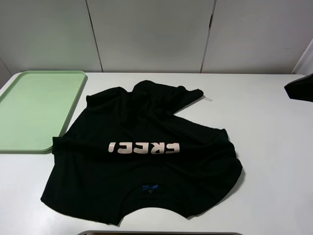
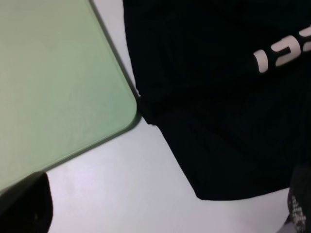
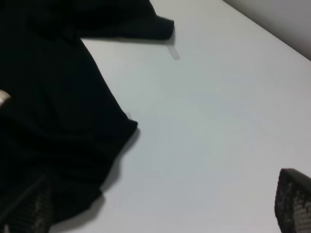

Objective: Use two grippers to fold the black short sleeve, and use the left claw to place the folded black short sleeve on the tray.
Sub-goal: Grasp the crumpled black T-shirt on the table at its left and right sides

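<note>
Nearest, the black shirt [image 1: 142,161] lies unfolded on the table [image 1: 264,147], its left edge touching the empty tray [image 1: 34,110]; both claws apparently wide, holding nothing; folding remains.

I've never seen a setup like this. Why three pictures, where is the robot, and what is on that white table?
The machine is a robot with two arms, each ending in a two-fingered gripper. One camera sits high above the table; the other two ride on the arms' wrists, so they show close-ups of what each gripper faces.

In the high view a black T-shirt with white letters lies crumpled and unfolded on the white table. A pale green tray lies beside it, on the left, with nothing on it. The dark shape at the right edge is probably part of the right arm.

The left wrist view shows the tray's corner next to the shirt's edge. The right wrist view shows the shirt's other side and bare table; the dark textured bits at the frame edges are fingertips. Both grippers are open and hold nothing.
</note>
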Robot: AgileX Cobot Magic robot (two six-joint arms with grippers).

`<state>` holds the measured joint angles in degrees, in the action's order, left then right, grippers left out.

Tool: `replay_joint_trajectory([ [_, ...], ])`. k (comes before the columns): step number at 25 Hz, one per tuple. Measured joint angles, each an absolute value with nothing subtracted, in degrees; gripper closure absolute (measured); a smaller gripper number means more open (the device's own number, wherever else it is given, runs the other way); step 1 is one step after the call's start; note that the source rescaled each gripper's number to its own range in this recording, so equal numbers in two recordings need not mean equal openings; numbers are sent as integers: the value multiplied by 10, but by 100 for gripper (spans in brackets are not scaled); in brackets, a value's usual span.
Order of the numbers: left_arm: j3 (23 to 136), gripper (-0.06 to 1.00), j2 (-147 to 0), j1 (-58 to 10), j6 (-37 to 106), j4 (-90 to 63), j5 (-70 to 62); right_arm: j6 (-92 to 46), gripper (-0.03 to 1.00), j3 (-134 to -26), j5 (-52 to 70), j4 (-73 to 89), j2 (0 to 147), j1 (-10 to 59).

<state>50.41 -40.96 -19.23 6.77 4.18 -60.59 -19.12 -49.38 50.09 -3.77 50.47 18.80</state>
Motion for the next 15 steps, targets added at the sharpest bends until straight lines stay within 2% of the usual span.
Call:
replay_joint_trajectory([
  [6, 542, -1, -514, -192, 125, 6, -611, -261, -3, -495, 482, -51, 601, 188],
  [15, 560, -1, -636, -192, 195, -53, -609, -283, -3, -496, 433, -51, 729, 188],
])
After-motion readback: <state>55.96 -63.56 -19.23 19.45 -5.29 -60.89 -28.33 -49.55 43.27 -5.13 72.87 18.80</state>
